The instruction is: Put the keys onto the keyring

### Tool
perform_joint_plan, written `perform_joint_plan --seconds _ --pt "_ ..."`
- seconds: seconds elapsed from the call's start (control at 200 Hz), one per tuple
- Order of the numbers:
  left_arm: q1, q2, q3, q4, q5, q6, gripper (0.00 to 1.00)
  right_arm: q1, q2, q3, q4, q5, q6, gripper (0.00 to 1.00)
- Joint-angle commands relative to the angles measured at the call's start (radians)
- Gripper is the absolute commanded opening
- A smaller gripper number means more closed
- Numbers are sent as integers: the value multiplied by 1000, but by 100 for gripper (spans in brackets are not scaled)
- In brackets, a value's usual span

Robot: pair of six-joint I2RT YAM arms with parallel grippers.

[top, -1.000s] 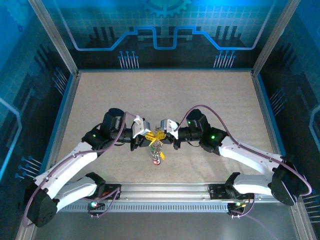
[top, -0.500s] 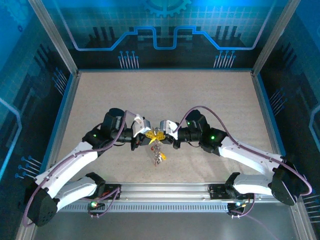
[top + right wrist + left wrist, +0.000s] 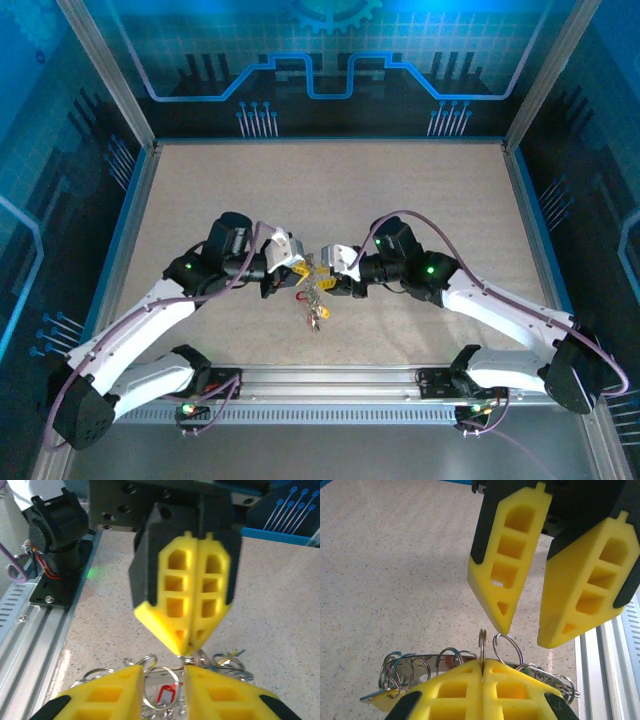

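Between the two arms, the right gripper (image 3: pixel 337 268) has just parted its jaws a little and seems to grip nothing now. So the keys (image 3: pixel 314 303) hang from the left gripper (image 3: pixel 298 270) alone, which is closed tight on one thin ring (image 3: pixel 482 639). They hang directly under the left fingertips and just beside the right ones.

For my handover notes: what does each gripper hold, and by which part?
The left gripper pinches the key bunch by one small ring; the right gripper holds nothing.

Speckled beige tabletop (image 3: pixel 330 180) (blue-edged) meets 1 grooved metal rail (image 3: pixel 330 378).
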Motion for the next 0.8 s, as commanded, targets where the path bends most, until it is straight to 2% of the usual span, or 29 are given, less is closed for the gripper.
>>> perform_joint_plan --seconds 0.0,0.365,0.795 --pt "-13 8 59 -41 -1 70 0 -15 4 59 -56 -11 -20 28" --pt "-27 40 96 -86 10 123 0 -64 -25 56 -56 -27 -11 30" --pt "-32 50 110 -85 46 123 0 -29 49 91 -88 -64 -18 33"
